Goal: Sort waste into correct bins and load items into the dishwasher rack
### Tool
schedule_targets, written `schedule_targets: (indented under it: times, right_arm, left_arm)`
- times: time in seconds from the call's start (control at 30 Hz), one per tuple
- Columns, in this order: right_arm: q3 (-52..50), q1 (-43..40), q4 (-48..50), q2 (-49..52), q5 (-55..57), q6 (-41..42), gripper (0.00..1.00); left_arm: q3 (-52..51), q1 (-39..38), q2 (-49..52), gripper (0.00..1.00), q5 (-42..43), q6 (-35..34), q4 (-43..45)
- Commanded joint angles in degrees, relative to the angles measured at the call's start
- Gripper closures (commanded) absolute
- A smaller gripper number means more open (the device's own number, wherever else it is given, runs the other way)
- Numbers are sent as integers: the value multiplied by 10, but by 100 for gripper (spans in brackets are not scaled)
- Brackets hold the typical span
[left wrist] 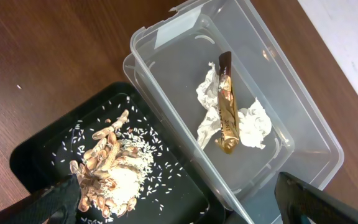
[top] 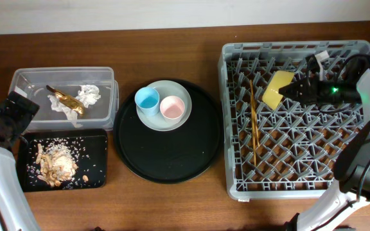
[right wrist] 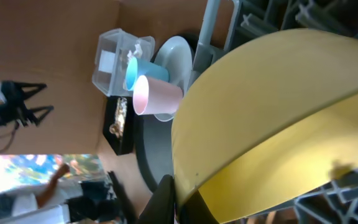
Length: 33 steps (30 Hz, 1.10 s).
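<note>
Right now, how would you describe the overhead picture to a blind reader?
The right end effector holds a yellow bowl in a grey dishwasher rack, near chopsticks. On a round black tray, a plate carries a blue cup and a pink cup. At left, a clear tub holds tissue and a gold wrapper; a shallow black tray holds food scraps.

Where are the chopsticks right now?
Overhead view: the chopsticks lie inside the rack, in its left part, running front to back, just left of the yellow bowl.
</note>
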Motion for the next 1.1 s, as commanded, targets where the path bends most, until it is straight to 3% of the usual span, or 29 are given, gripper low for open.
schedule_targets:
  times: [0.0,0.1,0.3,0.37,0.53,0.63,0.73,0.8,0.9,1.07]
  right_arm:
    - [-10,-22,-14,5,47,38,96]
    - [-10,-48,-38,5,58,53,92]
    - [-10,-104,-73,5,83,83,58]
    - [-10,-131,-77,5,84,107,41]
    - [11,-174,-76,-13,98,141,22]
    - [55,-146,-70,-53,141,157,12]
    - [87,-43,-21,-115,264,219,1]
    - [89,34,9,-146,337,251,2]
    - [88,286,76,-176,480,319,2]
    - [87,532,186,-127,496,337,2]
  left_arm:
    - [8,2,-1,1,-2,1,-1]
    - [8,2,-1,1,-2,1,-1]
    - [8,2,-1,1,-2,1,-1]
    - [8,2,-1,1,-2,1,-1]
    - [8,2,-1,1,-2,1,-1]
    - [8,2,-1,1,-2,1,-1]
    - [8,2,-1,1,-2,1,-1]
    - [8,2,-1,1,-2,1,-1]
    - [8,2,-1,1,-2,1,-1]
    - [8,2,-1,1,-2,1,-1]
